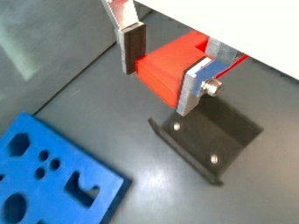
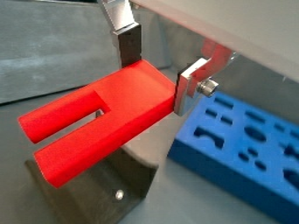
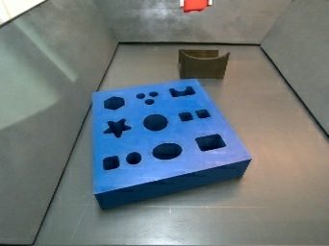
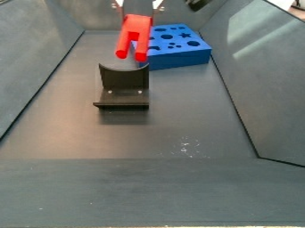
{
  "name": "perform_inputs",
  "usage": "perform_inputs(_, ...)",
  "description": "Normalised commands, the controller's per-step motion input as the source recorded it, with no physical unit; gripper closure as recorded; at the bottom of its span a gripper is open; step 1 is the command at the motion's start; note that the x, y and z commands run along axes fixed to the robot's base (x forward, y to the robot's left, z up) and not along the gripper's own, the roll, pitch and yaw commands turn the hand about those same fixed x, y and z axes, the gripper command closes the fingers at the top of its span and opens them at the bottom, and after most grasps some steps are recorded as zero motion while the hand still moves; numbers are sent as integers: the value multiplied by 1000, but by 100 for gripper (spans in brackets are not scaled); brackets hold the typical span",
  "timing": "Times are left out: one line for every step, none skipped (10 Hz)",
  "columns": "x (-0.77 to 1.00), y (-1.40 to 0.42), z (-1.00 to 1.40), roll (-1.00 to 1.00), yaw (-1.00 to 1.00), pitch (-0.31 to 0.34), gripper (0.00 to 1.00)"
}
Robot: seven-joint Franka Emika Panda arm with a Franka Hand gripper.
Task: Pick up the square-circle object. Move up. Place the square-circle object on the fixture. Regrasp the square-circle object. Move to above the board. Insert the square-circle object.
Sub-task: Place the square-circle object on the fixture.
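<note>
While the arm hangs above the fixture: the gripper (image 2: 158, 66) is clamped on the square-circle object (image 2: 100, 114), up off the floor.

Gripper: both wrist views show the two silver fingers (image 1: 132, 45) pressing on opposite sides of the red block, so it's definitely grasping it, not just hovering around it. Gripper midpoint in a wrist view is about here (image 1: 166, 66).

Square-circle object: bright red-orange, held at its solid end. The slotted end, with two prongs and a gap between them, sticks out away from the fingers in a wrist view. In a side view the block (image 4: 134, 36) hangs prongs down, tilted a bit, right over the fixture. Can't tell for sure whether the prong tips touch it. In a side view only a small red bit (image 3: 194, 5) shows at the frame's upper edge.

Fixture: dark block standing on the grey floor (image 4: 167, 125), under the held piece (image 4: 121, 85). Seen also in a wrist view (image 1: 211, 131) and in a side view near the back wall (image 3: 203, 62).

Board: big blue slab with star, circles, squares and other cutouts (image 3: 161, 130). It sits apart from the fixture, with bare floor between them in both wrist views. It also shows in both wrist views (image 1: 52, 171) (image 2: 239, 144).
</note>
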Motion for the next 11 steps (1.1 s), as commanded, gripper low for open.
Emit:
perform_inputs(508, 53, -14, -981, -110, 133, 100)
perform_inputs(410, 51, -14, -805, -117, 116, 100)
perform_inputs(314, 48, -14, -632, -119, 96, 100)
perform_inputs(220, 47, -14, -457, -120, 78, 100)
perform_inputs(95, 32, -9, -263, -110, 58, 100)
perform_inputs(117, 131, -1000, -1000, -70, 218, 100)
perform_inputs(119, 134, -1000, -1000, -82, 196, 100)
perform_inputs(135, 138, -1000, -1000, -122, 222, 100)
perform_inputs(152, 135, -1000, -859, -162, 225, 100)
perform_inputs(156, 138, -1000, -689, -186, 186, 100)
perform_inputs(161, 140, -1000, -514, -205, 137, 100)
